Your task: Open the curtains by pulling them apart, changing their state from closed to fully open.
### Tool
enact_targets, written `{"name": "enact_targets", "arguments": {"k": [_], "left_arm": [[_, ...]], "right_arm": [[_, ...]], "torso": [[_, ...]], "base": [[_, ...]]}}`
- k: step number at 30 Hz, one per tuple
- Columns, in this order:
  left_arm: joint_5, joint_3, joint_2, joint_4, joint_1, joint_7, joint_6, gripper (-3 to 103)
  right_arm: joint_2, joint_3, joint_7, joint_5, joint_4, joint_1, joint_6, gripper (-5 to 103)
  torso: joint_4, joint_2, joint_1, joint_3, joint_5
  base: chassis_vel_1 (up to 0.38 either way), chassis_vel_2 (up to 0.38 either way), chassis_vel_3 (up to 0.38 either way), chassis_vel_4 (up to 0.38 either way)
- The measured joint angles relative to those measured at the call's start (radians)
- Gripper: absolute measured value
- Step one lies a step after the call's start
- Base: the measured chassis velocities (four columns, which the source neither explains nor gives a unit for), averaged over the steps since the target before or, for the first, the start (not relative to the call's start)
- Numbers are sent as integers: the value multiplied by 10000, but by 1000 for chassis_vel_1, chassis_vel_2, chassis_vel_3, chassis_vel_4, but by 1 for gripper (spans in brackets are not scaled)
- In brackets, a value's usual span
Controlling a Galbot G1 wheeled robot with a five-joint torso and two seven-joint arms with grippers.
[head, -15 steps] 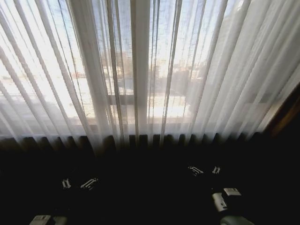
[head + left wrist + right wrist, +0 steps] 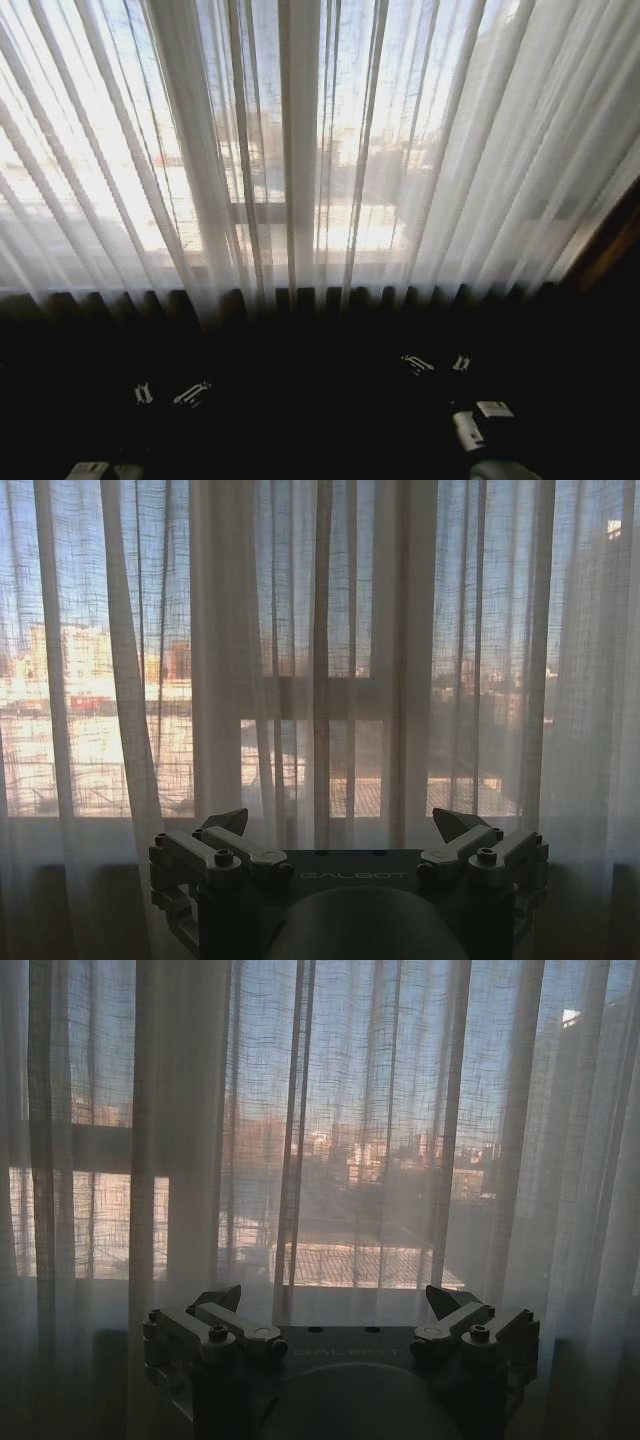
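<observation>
Sheer white pleated fabric curtains: hanging closed, pleats running vertically, meeting seam lying ahead between both grippers. Left gripper and right gripper: hovering low before the fabric, jaws spread wide, holding nothing, seemingly equally near.

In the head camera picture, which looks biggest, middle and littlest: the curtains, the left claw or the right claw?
1. The curtains, by far the biggest.
2 and 3. The left claw and right claw look about alike, too close to rank.

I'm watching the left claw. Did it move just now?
Barely: in the head view the left gripper sits a touch lower against the curtains' hem.
</observation>
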Motion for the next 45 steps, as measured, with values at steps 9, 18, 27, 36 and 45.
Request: {"name": "enact_targets", "arguments": {"k": [9, 18, 27, 36, 45], "left_arm": [[101, -12, -143, 0, 188, 99, -201, 100], [107, -21, -164, 0, 210, 114, -203, 100], [104, -12, -163, 0, 213, 116, -203, 100], [104, -14, -195, 0, 216, 140, -269, 100], [134, 11, -264, 0, 298, 191, -424, 100]], "right_arm": [[31, -20, -6, -261, -110, 9, 35, 100], [72, -23, -13, -268, -178, 12, 216, 100], [125, -55, -36, -314, -205, 18, 290, 100], [127, -72, -56, -341, -206, 19, 303, 100], [202, -161, -75, -424, -224, 9, 318, 100]], "torso": [[0, 0, 0, 0, 1], [0, 0, -1, 0, 0], [-1, 0, -1, 0, 0], [0, -1, 2, 0, 0], [0, -1, 1, 0, 2]], "base": [[0, 0, 0, 0], [-3, 84, 10, -85], [-18, 266, 12, -280], [-19, 370, 20, -360], [-8, 342, -4, -348]]}}
